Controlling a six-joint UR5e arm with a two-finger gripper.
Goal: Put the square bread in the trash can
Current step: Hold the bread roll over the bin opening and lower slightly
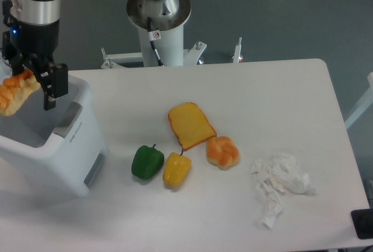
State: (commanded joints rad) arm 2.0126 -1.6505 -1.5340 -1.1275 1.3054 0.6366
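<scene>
A white surface (245,88) with rounded corners fills the frame before a dark grey floor. At upper left, the black two-finger end effector (26,83) grips the small ridged orange-golden square bread (14,91), holding it over the rectangular mouth of the large white boxy plastic trash can (70,158). Releasing well likely means centring the bread over the opening, away from the near rim, before parting the fingers. The flat yellow toast slice (189,125), round golden bun (222,152), green pepper (147,162), yellow pepper (176,170) and crumpled white tissue (281,182) lie toward the centre and right, leaving room to withdraw.
</scene>
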